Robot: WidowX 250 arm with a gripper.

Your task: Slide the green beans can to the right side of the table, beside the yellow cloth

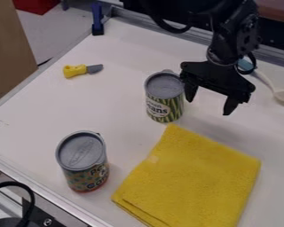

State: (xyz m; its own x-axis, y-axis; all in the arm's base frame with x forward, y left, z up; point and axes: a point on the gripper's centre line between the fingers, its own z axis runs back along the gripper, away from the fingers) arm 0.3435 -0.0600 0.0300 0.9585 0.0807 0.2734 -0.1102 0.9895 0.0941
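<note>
Comes down from the top edge, right of the middle, with a black gripper (208, 107) at the lower end. Hangs over the white table (126, 46), with the two fingers spread well apart and pointing downward. Holds nothing in the gap between them. Has one finger just beside the green can (165, 101), on its right side in the view – cannot tell with certainty if touching it or only near to it. Has the other finger farther to the right, above the bare table.

As for the green can: stands upright near the middle of the table, with a grey lid, and with green stripes and a pale patch on the label. Has close to its base the upper corner of a yellow cloth (195, 177). To say of this cloth: lies flat in the lower right part, with folded layers to see along the lower left edge.

To the left of the cloth, can see a patterned can (85, 165), also upright and also with a grey lid, well apart from the green can. Farther up and to the left, can see a toy knife (79, 70), lying with the yellow handle to the left and the grey blade to the right.

At the right edge, behind the gripper, can see a spoon (283, 94) with a pale bowl, and with some blue on the handle. At the upper left, finally, can see a blue clamp (97, 18) at the table's border – and beyond it a red box (34, 5) on the floor.
</note>
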